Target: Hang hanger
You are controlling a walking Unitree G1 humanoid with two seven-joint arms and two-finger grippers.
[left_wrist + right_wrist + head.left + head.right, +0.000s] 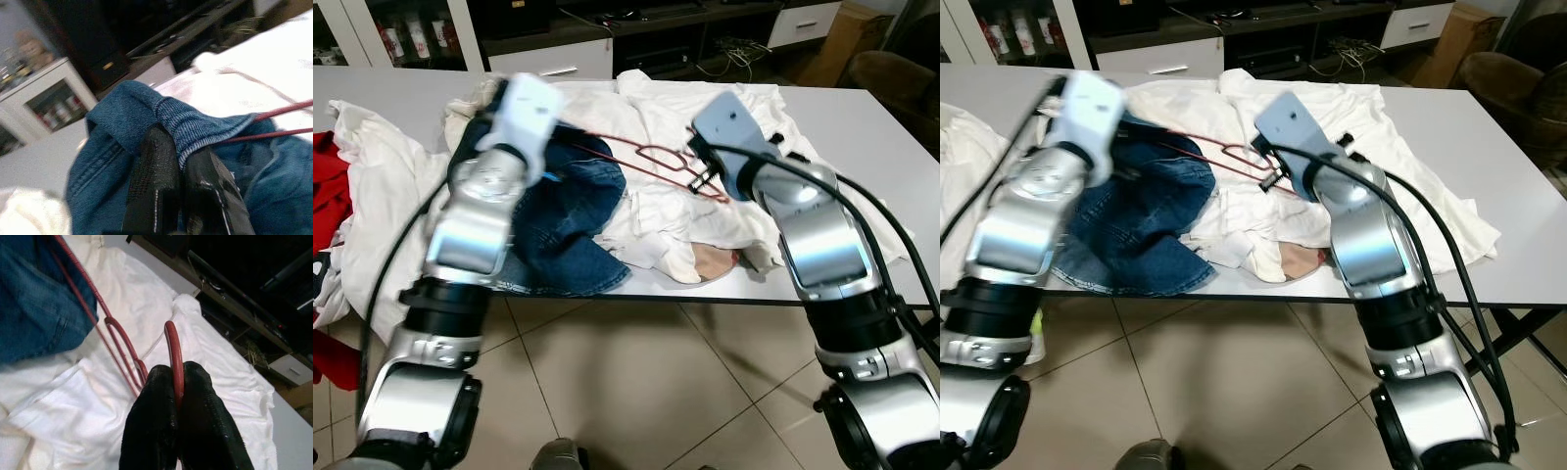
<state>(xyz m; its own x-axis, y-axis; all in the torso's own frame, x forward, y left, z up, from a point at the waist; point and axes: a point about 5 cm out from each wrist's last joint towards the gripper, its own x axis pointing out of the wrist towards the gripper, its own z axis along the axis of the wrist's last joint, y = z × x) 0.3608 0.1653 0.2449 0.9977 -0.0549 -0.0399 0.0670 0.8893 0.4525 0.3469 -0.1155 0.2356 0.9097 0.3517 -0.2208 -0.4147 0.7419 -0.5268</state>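
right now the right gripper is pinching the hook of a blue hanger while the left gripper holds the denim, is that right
Not quite: the hanger is red, not blue. The right wrist view shows the right gripper shut on its red hook. The rest holds: the left wrist view shows the left gripper pinching the edge of the blue denim garment on the table.

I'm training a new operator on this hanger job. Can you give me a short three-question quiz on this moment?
1. True or false: the right gripper is shut on the red hanger's hook.
2. What does the left gripper pinch? A) white sheet B) blue denim garment C) cable
3. What do the clothes lie on?

Key: 1 true; 2 B; 3 the white table.
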